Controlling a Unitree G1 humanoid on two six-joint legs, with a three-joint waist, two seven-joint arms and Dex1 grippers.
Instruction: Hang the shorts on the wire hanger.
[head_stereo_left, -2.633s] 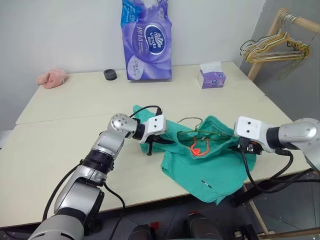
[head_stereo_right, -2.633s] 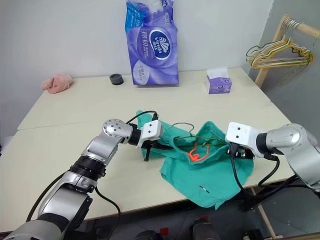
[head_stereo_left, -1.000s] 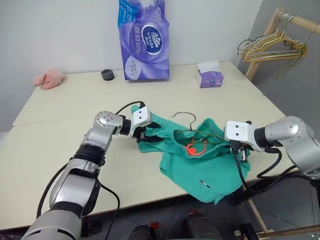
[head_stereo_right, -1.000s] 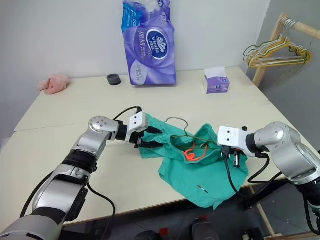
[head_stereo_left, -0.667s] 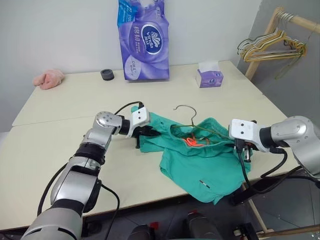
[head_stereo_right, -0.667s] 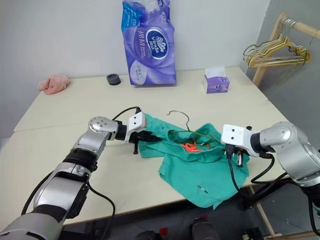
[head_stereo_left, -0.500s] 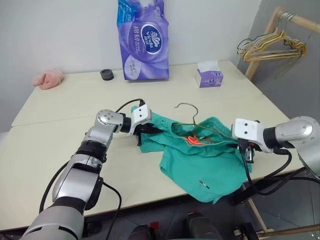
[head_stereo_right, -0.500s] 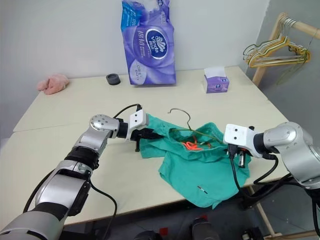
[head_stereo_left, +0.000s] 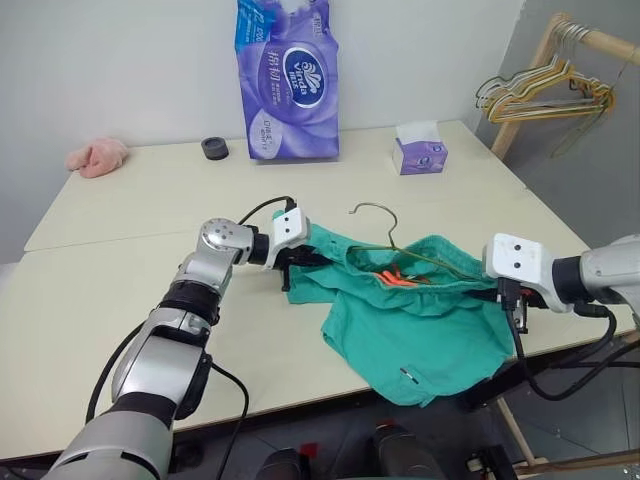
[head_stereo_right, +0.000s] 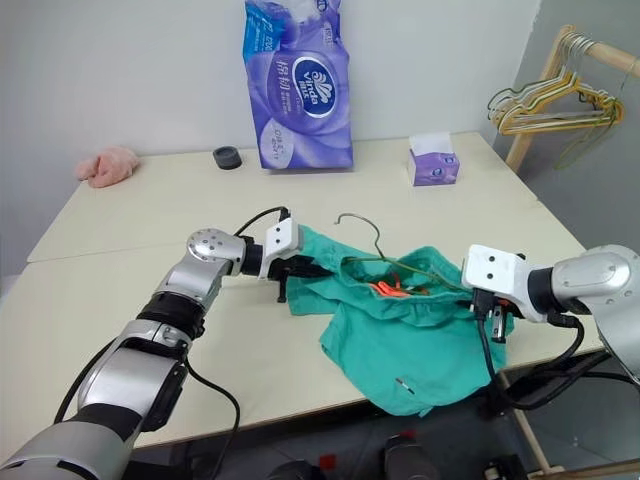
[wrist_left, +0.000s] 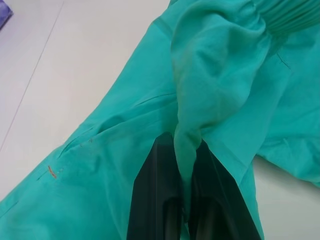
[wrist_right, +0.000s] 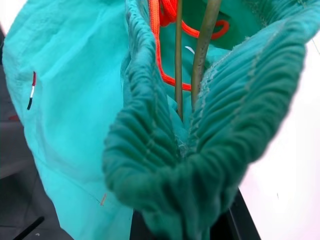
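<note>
The teal-green shorts (head_stereo_left: 420, 330) lie near the table's front right, with one leg draped over the front edge. They are stretched between both grippers. My left gripper (head_stereo_left: 312, 260) is shut on a fold of the shorts' left side; in the left wrist view its black fingers (wrist_left: 155, 200) pinch the fabric. My right gripper (head_stereo_left: 492, 293) is shut on the gathered waistband (wrist_right: 165, 165) at the right end. The wire hanger (head_stereo_left: 390, 230) has its hook sticking up above the waistband. Its thin wires (wrist_right: 178, 55) run inside the shorts beside the orange-red drawstring (wrist_right: 159, 30).
At the back of the table (head_stereo_left: 130, 300) stand a tall purple tissue pack (head_stereo_left: 288, 80), a small purple tissue box (head_stereo_left: 420, 155) and a black ring (head_stereo_left: 214, 149). A pink cloth lump (head_stereo_left: 98, 157) lies far left. A bunch of hangers (head_stereo_left: 545, 95) hangs on a wooden rack at the right.
My left gripper has shut on the fold of the shorts. My right gripper has pulled the waistband to the right and slightly up, stretching the shorts wider along the hanger.
</note>
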